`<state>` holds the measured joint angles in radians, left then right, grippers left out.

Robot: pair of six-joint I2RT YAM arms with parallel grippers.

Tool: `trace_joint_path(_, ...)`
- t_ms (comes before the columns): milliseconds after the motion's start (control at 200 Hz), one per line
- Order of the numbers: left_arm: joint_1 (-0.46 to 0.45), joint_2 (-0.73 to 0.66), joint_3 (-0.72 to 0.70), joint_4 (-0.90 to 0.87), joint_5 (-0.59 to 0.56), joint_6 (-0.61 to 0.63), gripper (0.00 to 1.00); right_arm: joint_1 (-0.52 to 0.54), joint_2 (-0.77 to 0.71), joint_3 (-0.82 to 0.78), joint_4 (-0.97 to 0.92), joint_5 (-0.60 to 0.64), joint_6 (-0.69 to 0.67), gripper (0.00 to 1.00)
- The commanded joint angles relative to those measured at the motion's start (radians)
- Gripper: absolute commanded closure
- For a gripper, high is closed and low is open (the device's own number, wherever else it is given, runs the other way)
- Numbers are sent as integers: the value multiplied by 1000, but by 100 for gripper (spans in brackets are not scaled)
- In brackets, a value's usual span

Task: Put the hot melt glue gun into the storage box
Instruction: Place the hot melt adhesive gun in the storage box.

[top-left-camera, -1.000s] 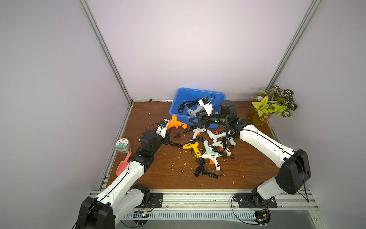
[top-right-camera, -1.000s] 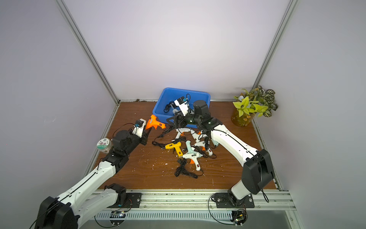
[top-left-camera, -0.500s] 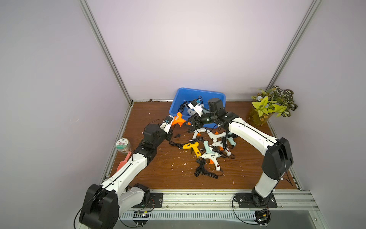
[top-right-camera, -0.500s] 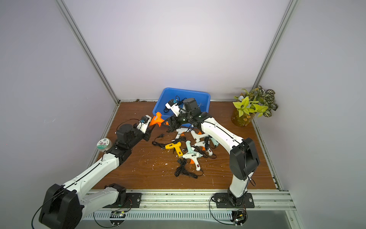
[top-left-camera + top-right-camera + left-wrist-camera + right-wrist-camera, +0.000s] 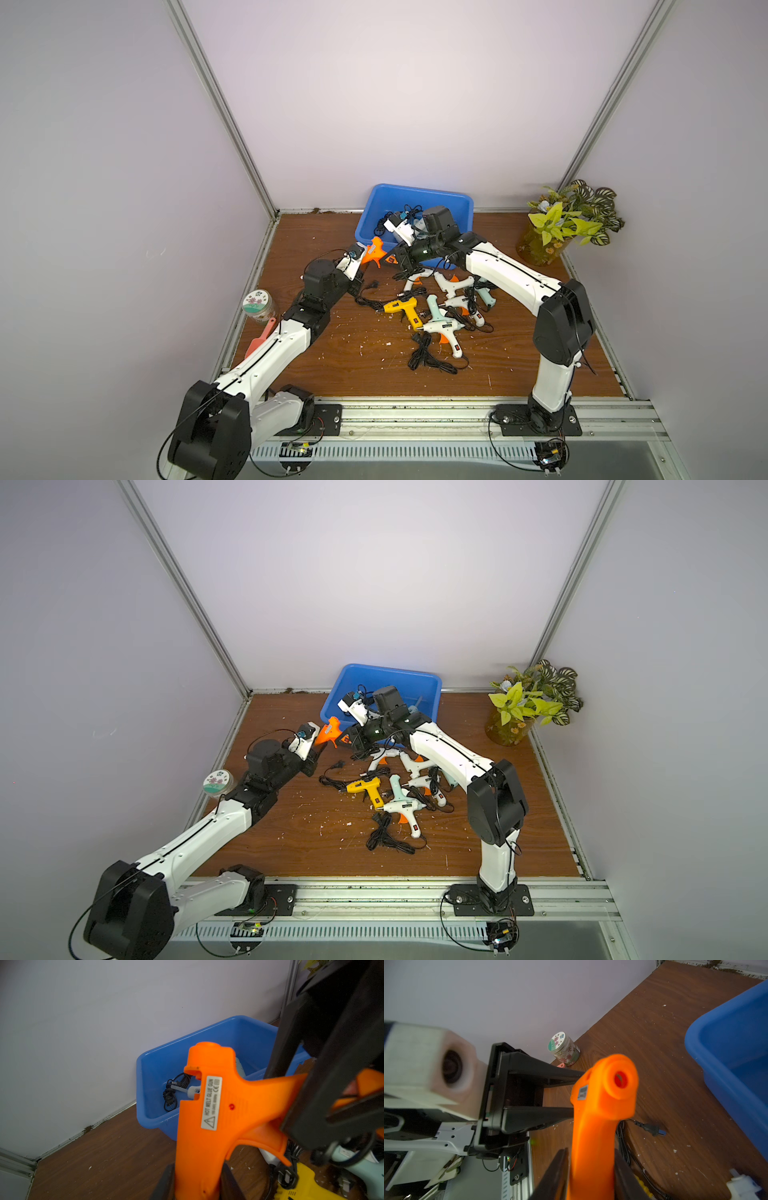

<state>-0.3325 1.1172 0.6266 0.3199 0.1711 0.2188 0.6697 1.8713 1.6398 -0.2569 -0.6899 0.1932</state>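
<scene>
Claws first: your left claw is pinching the orange glue gun by the front of its barrel. Your right claw is clamped on the same gun's handle from the opposite side, so the gun hangs between the two. In both top views it sits off the surface, just outside the near corner of the storage box, not in it. A pale glue gun with a coiled cord lies in the box; the loose glue guns lie on the surface.
</scene>
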Motion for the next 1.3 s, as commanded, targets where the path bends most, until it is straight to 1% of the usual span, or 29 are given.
trace_joint_path(0,-8,0,27,29,-12,-5,100,10,-9,46,-5,-26,-19,76)
trace_joint_path(60,-8,1,26,31,-20,-9,100,9,-9,47,-8,-25,-17,80)
trace_joint_path(115,-8,0,24,36,-26,-15,99,8,-11,46,-10,-19,-16,85)
trace_joint_path(180,-8,1,22,41,-31,-23,91,8,-12,43,-10,-12,-12,92)
trace_joint_path(200,-8,1,22,42,-30,-26,86,8,-11,43,-9,-10,-10,93)
trace_joint_path(245,-8,1,21,46,-31,-33,73,9,-14,42,-8,-5,-6,96)
trace_joint_path(290,-8,-3,21,48,-30,-44,53,9,-15,42,-7,6,-4,99)
trace_joint_path(305,-8,-4,19,48,-29,-50,46,9,-17,43,-6,10,-3,100)
trace_joint_path(315,-8,-5,19,48,-30,-52,38,8,-17,43,-5,13,-1,100)
trace_joint_path(345,-8,-10,18,51,-32,-62,19,8,-20,44,-5,23,0,100)
trace_joint_path(350,-8,-11,18,51,-33,-65,18,8,-20,44,-5,24,0,100)
trace_joint_path(360,-8,-13,18,52,-32,-68,7,8,-20,44,-5,28,0,100)
trace_joint_path(365,-8,-14,17,53,-32,-69,4,8,-21,45,-5,29,0,100)
trace_joint_path(375,-8,-16,16,54,-34,-74,1,7,-22,45,-5,33,-1,100)
trace_joint_path(510,-8,-70,-4,75,-83,-148,1,-8,-38,48,4,87,2,100)
trace_joint_path(686,-8,-189,-77,131,-222,-320,1,-70,-55,77,38,142,50,100)
trace_joint_path(871,-8,-264,-91,27,-326,-485,1,-181,-63,85,136,217,162,100)
trace_joint_path(976,-8,-283,-91,-29,-327,-549,1,-241,-53,73,227,261,227,100)
trace_joint_path(1051,-8,-287,-94,-60,-315,-582,1,-269,-37,77,269,325,259,100)
trace_joint_path(1111,-8,-289,-100,-84,-311,-611,1,-281,-14,90,290,365,267,100)
trace_joint_path(1131,-8,-287,-103,-89,-308,-623,1,-283,-5,97,293,400,268,100)
trace_joint_path(1216,-8,-282,-118,-103,-299,-662,1,-286,34,119,312,471,269,100)
trace_joint_path(1291,-8,-273,-132,-107,-295,-700,1,-286,73,130,340,513,287,100)
